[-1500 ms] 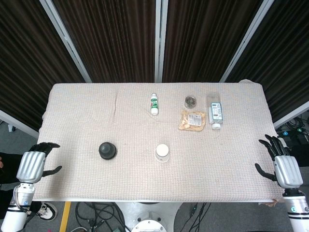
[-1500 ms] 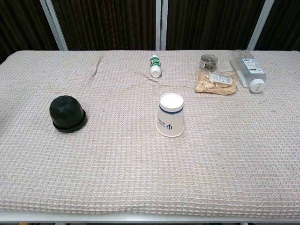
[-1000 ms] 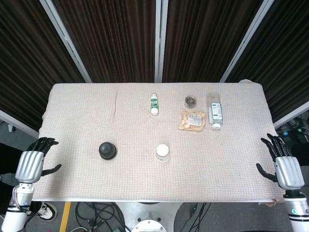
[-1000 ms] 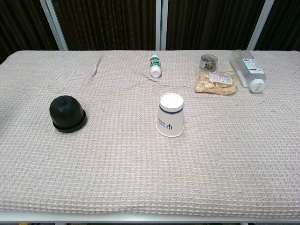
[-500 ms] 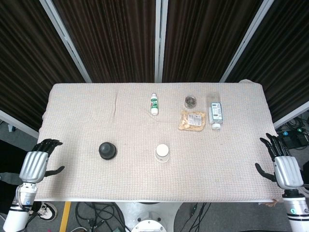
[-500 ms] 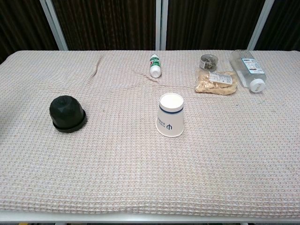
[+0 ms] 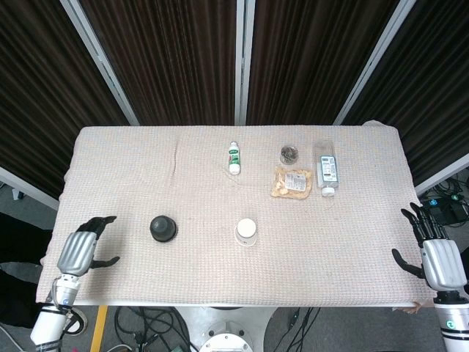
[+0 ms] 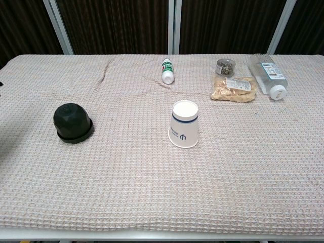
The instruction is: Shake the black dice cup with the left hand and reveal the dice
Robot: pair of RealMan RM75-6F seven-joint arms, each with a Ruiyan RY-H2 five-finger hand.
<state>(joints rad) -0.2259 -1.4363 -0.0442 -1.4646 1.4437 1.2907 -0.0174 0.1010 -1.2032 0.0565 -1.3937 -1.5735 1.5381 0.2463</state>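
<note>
Left hand (image 7: 80,251): we see it in the head view's lower left, over the surface's near-left edge, fingers spread, holding nothing; it sits left of the dice cup, apart from it.
Black dice cup (image 8: 72,122): we find it mouth-down on the surface (image 8: 126,192), left of centre in both views, dome up, untouched; any dice under it are hidden from us.
Paper cup (image 8: 184,124): upside down near the middle, white with a dark band, well to the right of the dice cup.
Small white bottle (image 8: 167,71): lying on its side at upper centre, green label showing.
Small round tin (image 8: 225,65): upper right, just behind the snack bag.
Snack bag (image 8: 233,88): flat, clear, with pale pieces inside, between the tin and the near side.
Clear bottle (image 8: 268,75): on its side at the far upper right, white cap toward us, just beside the snack bag.
Right hand (image 7: 438,259): in the head view's lower right, off the surface's right edge, fingers spread and holding nothing.
</note>
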